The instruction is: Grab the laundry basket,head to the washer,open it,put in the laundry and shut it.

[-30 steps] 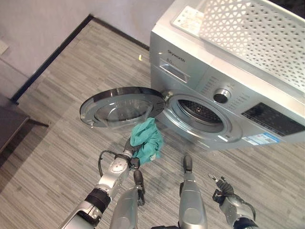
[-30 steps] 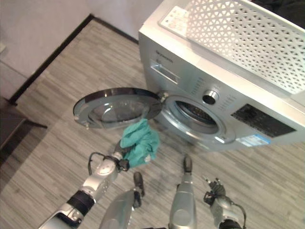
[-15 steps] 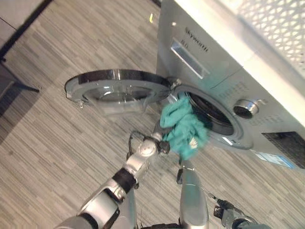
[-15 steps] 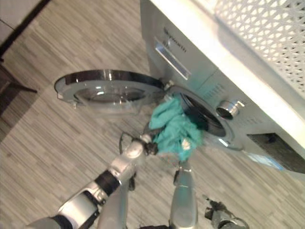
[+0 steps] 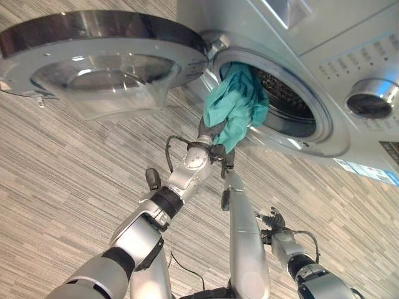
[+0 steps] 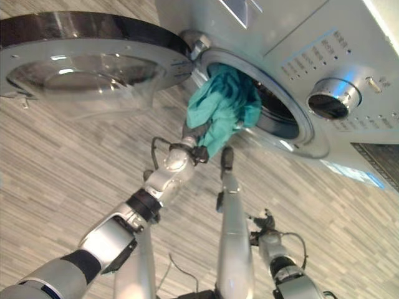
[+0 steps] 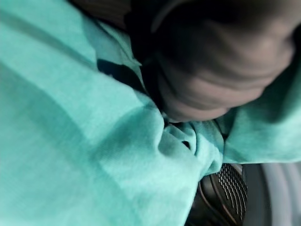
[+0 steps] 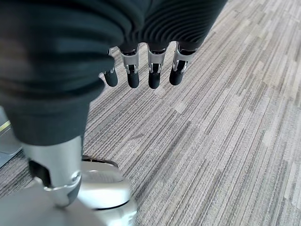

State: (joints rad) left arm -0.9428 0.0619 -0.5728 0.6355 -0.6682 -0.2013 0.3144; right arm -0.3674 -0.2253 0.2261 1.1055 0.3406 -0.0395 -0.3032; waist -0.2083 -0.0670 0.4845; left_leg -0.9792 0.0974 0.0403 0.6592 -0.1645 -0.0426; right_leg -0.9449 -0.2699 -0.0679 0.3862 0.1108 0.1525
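Observation:
A teal cloth point(image 5: 235, 104) hangs at the mouth of the silver washer's drum point(image 5: 290, 106), its upper part lying against the left of the opening's rim. My left hand point(image 5: 211, 148) is shut on the cloth's lower end, just below and in front of the opening. Up close in the left wrist view, the cloth point(image 7: 84, 141) bunches beside the hand's dark cover, with the perforated drum point(image 7: 230, 188) behind it. The washer's round glass door point(image 5: 100, 56) stands swung open to the left. My right hand point(image 8: 141, 70) hangs low by my side over the floor, fingers relaxed and holding nothing.
The washer's front panel carries a chrome knob point(image 5: 368, 96) to the right of the opening and a drawer handle point(image 5: 288, 9) above it. Grey striped plank floor point(image 5: 75, 180) spreads out below the door and to the left.
The camera has come closer and lower to the washer. My left hand has carried the teal cloth down and forward, from below the open door to the drum's mouth.

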